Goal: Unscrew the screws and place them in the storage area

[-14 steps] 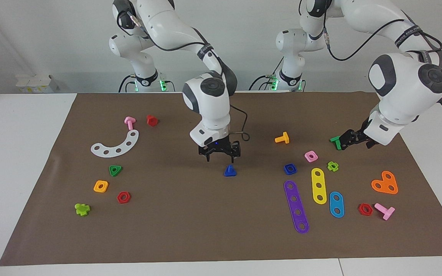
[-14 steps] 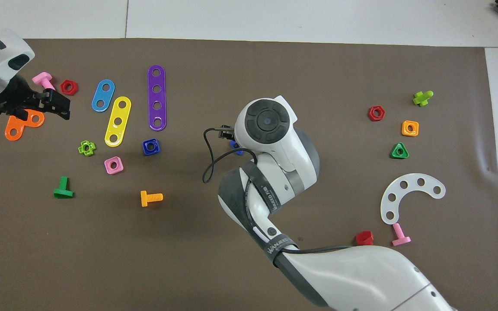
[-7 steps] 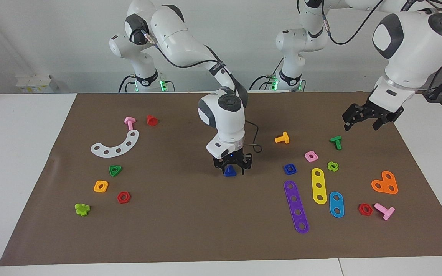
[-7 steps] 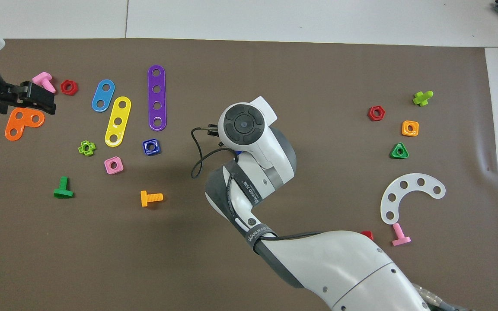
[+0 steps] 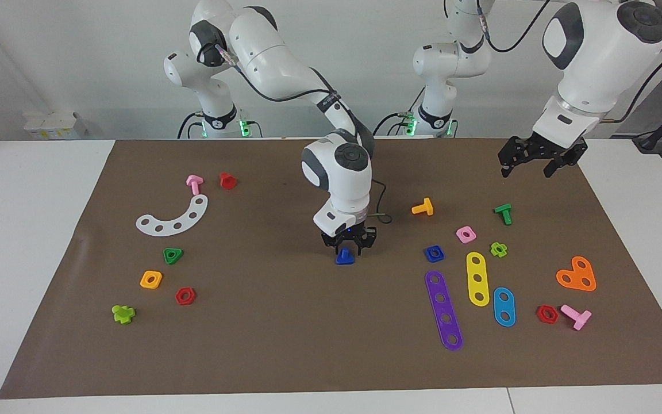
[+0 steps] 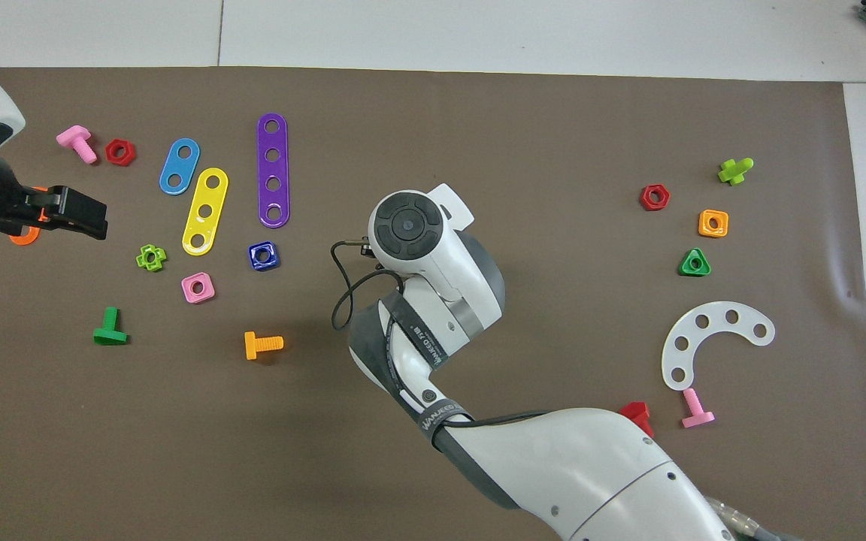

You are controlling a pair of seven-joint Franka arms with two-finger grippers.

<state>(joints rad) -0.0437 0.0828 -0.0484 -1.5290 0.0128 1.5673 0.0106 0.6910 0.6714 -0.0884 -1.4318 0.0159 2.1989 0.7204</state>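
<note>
Now the right gripper (image 5: 348, 248) had sunk, jaws closing around the screw (image 5: 345, 258) (glossy dark-blue plastic, triangular head) mid-counter (image 5: 285, 322). Meanwhile the left gripper (image 5: 541, 161), jaws spread, had lifted away from the green T-bolt (image 5: 503, 213).

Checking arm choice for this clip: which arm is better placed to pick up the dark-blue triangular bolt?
Right. The right gripper is down at the dark-blue bolt mid-mat, fingers astride it. The left gripper hangs empty, high over the mat's edge.

Right arm (image 6: 440, 300) covering table's (image 6: 478, 113) middle, hiding its own gripper. Left gripper (image 6: 76, 214) hanging over orange plate (image 6: 23, 237), near lime nut (image 6: 151, 258).
</note>
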